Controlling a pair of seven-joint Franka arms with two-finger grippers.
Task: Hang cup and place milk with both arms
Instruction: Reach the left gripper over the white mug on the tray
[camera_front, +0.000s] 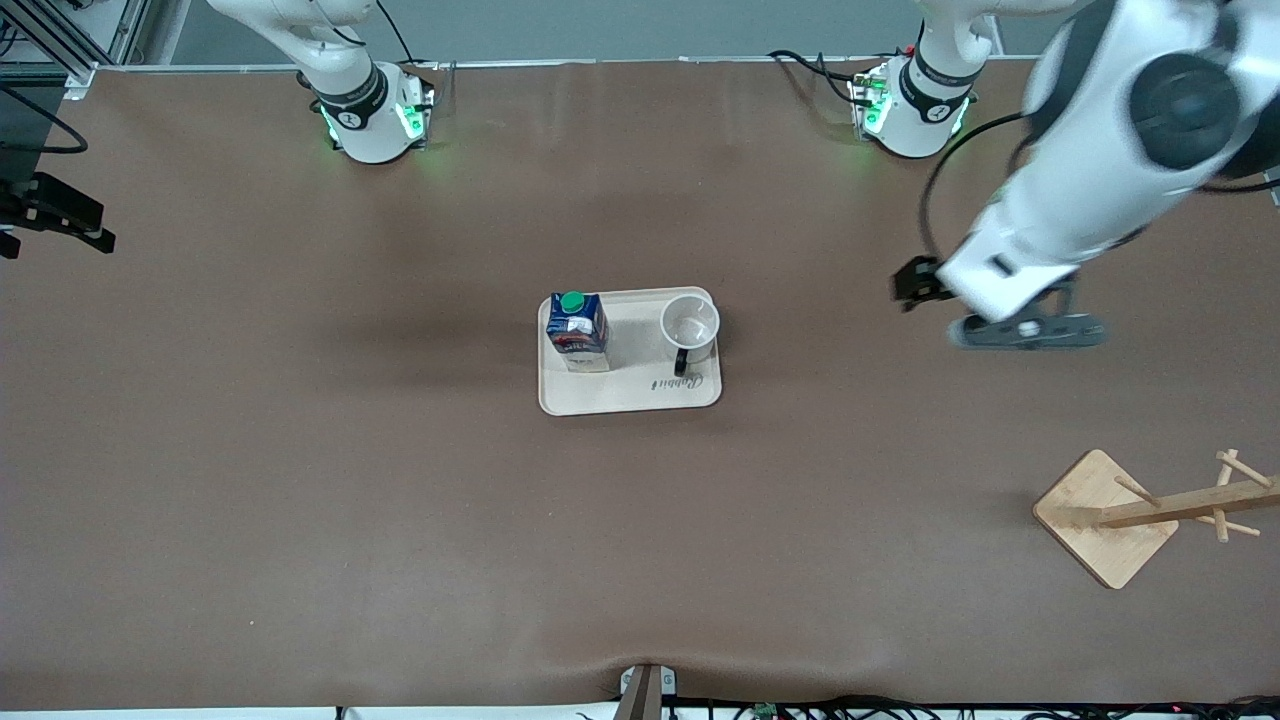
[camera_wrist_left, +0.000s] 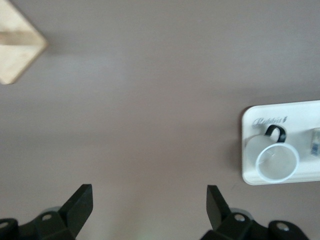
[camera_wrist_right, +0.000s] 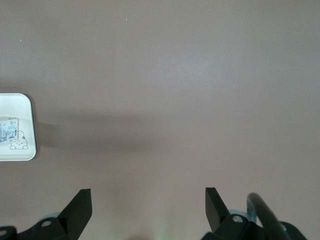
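Note:
The white cup (camera_front: 690, 322) stands mouth up on a pale tray (camera_front: 630, 398) at the middle of the table, its black handle toward the front camera. Beside it on the tray, toward the right arm's end, stands the dark blue milk (camera_front: 577, 330) with a green cap. My left gripper (camera_front: 1030, 332) hangs open over bare table toward the left arm's end, well apart from the tray. Its wrist view shows the open left gripper (camera_wrist_left: 149, 189), the cup (camera_wrist_left: 276, 161) and the tray (camera_wrist_left: 250, 150). My right gripper (camera_wrist_right: 147, 192) is open over bare table; the milk (camera_wrist_right: 9, 134) shows at that view's edge.
A wooden cup rack (camera_front: 1105, 515) with pegs stands on a square base near the front camera at the left arm's end, also seen as the rack base (camera_wrist_left: 15, 45). Brown table surface surrounds the tray (camera_wrist_right: 27, 125). Cables run along the table's edges.

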